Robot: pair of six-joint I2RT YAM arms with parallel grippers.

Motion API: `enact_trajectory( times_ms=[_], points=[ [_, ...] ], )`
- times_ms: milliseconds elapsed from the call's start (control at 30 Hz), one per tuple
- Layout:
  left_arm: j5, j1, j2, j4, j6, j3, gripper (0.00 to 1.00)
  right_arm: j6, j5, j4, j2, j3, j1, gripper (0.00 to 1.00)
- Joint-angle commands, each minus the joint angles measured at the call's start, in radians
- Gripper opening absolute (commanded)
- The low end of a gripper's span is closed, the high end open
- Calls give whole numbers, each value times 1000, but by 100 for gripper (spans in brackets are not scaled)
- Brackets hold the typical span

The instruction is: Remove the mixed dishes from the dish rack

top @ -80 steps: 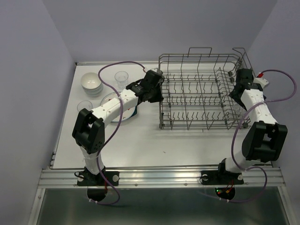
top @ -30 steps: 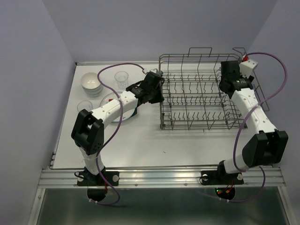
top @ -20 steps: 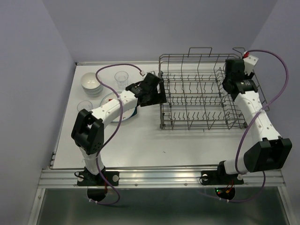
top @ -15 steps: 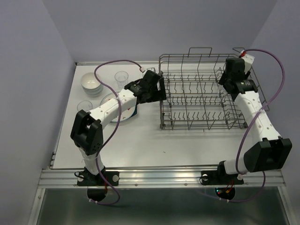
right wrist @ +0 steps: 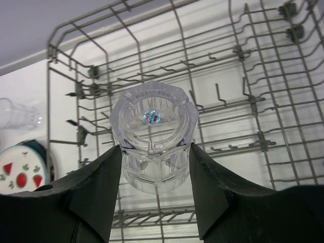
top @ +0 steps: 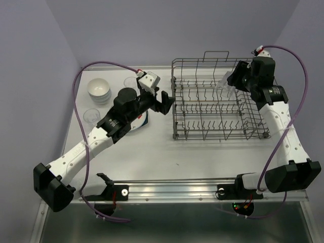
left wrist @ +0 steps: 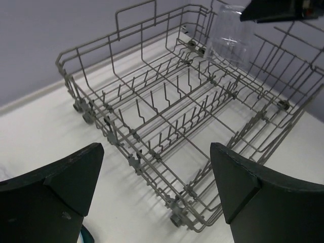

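A white table top sits between pale lilac walls, with a metal rail along its near edge. At the far left stands a stack of white bowls, with one clear glass just in front of it and another glass farther back, partly hidden by the left arm. Beside them the strawberry plate lies on the teal plate, the arm crossing over both. The left gripper hovers just beside the left end of the wire rack, its jaws spread as wide as they go and nothing between them; from its own camera the two dark fingers frame the rack's tines. The rack stands on the right half of the table. Over its far right part the right gripper is about half open, clamped on a clear tumbler, which hangs tilted in the air above the wires; the wrist camera sees the tumbler end-on, a finger pressed to each side.
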Motion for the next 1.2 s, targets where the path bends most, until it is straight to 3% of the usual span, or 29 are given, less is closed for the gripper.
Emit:
enact_trajectory(
  times_ms=[0,67,267,500,800,1167],
  points=[
    [222,-5,-55,239,365,-123,99,25,-209,65,-47,90,2,1],
    [319,-6,-61,246,504,-163,99,37,-283,64,-56,102,2,1],
    [376,-12,5,354,614,-186,99,72,-448,64,-81,112,2,1],
    [376,-26,106,571,627,-166,99,138,-703,77,-73,124,2,1],
    [387,-37,167,818,548,-175,99,242,-875,172,-76,61,2,1],
    [413,-48,223,860,486,-99,98,310,-970,242,-102,-8,2,1]
  ],
)
